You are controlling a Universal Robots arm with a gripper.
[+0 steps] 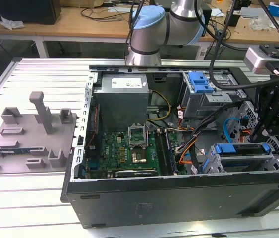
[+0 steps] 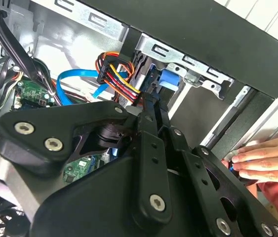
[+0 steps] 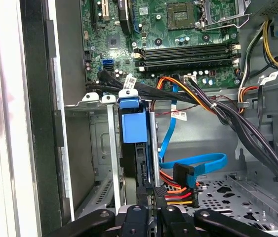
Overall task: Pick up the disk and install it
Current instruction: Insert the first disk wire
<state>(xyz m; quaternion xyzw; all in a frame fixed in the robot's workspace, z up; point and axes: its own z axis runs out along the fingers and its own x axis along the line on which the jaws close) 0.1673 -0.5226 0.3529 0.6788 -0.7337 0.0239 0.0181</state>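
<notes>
The disk [image 1: 241, 148], silver with a bright blue bracket, sits in the drive bay at the open computer case's corner, on the exterior view's right. In the first wrist view the disk [image 3: 133, 126] stands edge-on between the bay's metal rails, its blue end pointing at the motherboard. My gripper [image 1: 264, 141] hangs right over that bay. Both wrist views show the black fingers close together: my gripper [image 3: 153, 191] rests at the disk's near end, and my gripper [image 2: 151, 101] points at the blue bracket [image 2: 171, 79]. The disk's edge is between the fingers.
A person's hand [image 2: 262, 158] rests at the table's edge beyond the case. Orange and blue cables [image 3: 193, 168] lie next to the disk. Inside the case are the green motherboard [image 1: 124, 151], grey power supply [image 1: 122, 101] and blue-latched drive cage [image 1: 201, 82]. A grey fixture plate [image 1: 30, 134] lies outside.
</notes>
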